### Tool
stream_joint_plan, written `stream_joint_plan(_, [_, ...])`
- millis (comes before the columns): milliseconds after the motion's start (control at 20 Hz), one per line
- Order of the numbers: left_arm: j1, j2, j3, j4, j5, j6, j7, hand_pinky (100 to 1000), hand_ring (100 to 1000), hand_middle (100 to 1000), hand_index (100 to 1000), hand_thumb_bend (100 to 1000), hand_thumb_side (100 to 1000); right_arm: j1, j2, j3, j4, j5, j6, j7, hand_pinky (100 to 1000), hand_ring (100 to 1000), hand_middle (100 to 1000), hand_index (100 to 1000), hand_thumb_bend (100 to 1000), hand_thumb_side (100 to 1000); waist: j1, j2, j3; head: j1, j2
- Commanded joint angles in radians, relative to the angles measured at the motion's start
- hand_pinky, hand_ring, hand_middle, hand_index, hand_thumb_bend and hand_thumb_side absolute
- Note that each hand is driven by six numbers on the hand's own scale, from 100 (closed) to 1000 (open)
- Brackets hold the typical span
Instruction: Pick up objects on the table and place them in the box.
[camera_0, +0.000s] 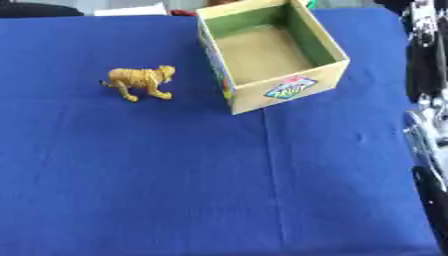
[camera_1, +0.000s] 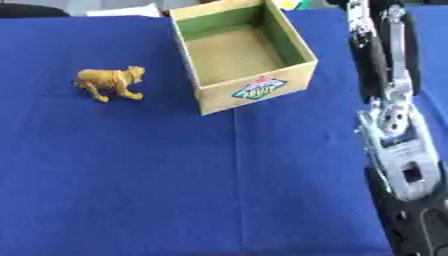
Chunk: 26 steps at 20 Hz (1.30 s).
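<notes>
You get even, fairly bright light across the blue cloth-covered table, with no hard glare on it. The small yellow-brown toy animal throws only a faint, short shadow at its feet, so the light reads as diffuse and overhead. The open cardboard box with green inner walls is lit inside, its floor slightly shaded toward the near wall. Both views are soft: the toy's edges smear, and the label on the box is blurry but can still be read. The silver and black arm along the table's right edge looks blurred.
</notes>
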Motion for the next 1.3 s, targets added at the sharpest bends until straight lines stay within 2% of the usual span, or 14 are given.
stream_joint_plan(50, [-0.057,0.105,-0.023,0.044,0.01,-0.008,-0.045,606,722,746,910,259,932,-0.018,-0.02,0.003,-0.02,0.0,-0.002,0.008,860,722,726,864,100,839,-0.002,-0.013,-0.006,0.004,-0.006])
stream_joint_plan(200, [-0.101,0.108,-0.033,0.068,0.036,-0.022,-0.089,617,736,756,917,396,976,-0.024,-0.019,0.006,-0.02,-0.003,-0.002,0.012,859,724,726,864,100,839,-0.003,-0.012,-0.013,0.016,-0.01])
stream_joint_plan(300, [-0.119,0.099,-0.04,0.083,0.043,-0.025,-0.117,620,740,760,919,435,974,-0.026,-0.021,0.007,-0.02,-0.004,-0.002,0.012,859,725,728,865,100,840,-0.004,-0.012,-0.016,0.032,-0.013])
stream_joint_plan(500, [-0.151,0.078,-0.064,0.126,0.044,-0.032,-0.175,641,768,791,941,529,934,-0.03,-0.029,0.009,-0.02,-0.005,-0.002,0.012,859,726,729,864,100,845,-0.007,-0.013,-0.019,0.061,-0.019])
stream_joint_plan(650, [-0.192,0.053,-0.102,0.182,0.031,-0.05,-0.218,651,782,804,952,659,860,-0.033,-0.032,0.013,-0.02,-0.005,-0.002,0.016,859,726,728,863,100,849,-0.011,-0.014,-0.019,0.074,-0.023])
stream_joint_plan(850, [-0.267,-0.001,-0.14,0.242,-0.016,-0.095,-0.272,654,788,804,950,797,864,-0.033,-0.033,0.014,-0.02,-0.005,0.0,0.018,859,726,728,863,100,851,-0.016,-0.016,-0.016,0.081,-0.028])
stream_joint_plan(950, [-0.312,-0.032,-0.165,0.284,-0.043,-0.114,-0.301,655,790,807,950,826,867,-0.035,-0.034,0.015,-0.02,-0.004,0.001,0.018,859,726,728,863,100,851,-0.018,-0.016,-0.014,0.082,-0.032])
stream_joint_plan(1100, [-0.379,-0.083,-0.198,0.35,-0.083,-0.137,-0.342,660,796,813,952,822,847,-0.038,-0.034,0.018,-0.02,-0.005,0.0,0.021,859,727,728,863,100,851,-0.019,-0.017,-0.014,0.085,-0.036])
stream_joint_plan(1300, [-0.464,-0.154,-0.234,0.442,-0.125,-0.182,-0.399,690,827,845,975,782,777,-0.039,-0.035,0.021,-0.02,-0.007,0.002,0.025,860,727,728,863,100,850,-0.019,-0.015,-0.017,0.088,-0.04])
